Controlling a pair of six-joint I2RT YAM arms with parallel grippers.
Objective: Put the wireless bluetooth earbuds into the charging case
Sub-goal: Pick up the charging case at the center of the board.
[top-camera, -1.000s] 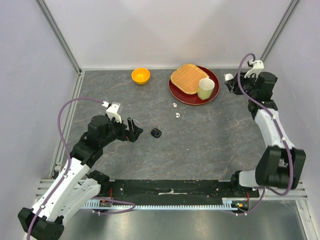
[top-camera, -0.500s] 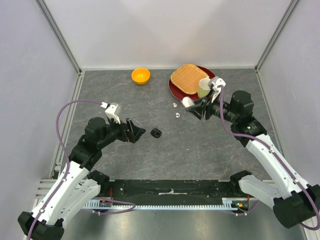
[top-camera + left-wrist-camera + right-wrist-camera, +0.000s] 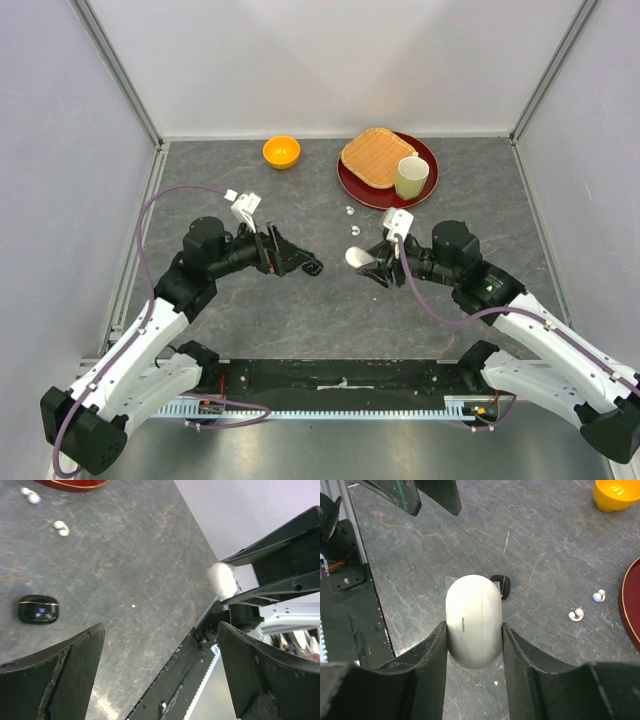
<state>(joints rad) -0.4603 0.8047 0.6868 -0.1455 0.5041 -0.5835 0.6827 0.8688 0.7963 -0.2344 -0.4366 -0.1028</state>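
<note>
fingers on the right [image 3: 427, 675] are squeezing the rounded white case [image 3: 473, 620], risking a slip; left fingers [image 3: 60, 680] are gaping empty.

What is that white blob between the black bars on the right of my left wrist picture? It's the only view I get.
Observer: It's a white oval case, clamped in the right gripper.
Operator: Is it open, ready for the little white buds I can see on the table?
Observer: No. The right wrist view shows it closed, with only a thin seam running down its middle.
Operator: And what's on that red plate? I get only its edge.
Observer: A pale cup and a tan woven square sit on it.
</note>
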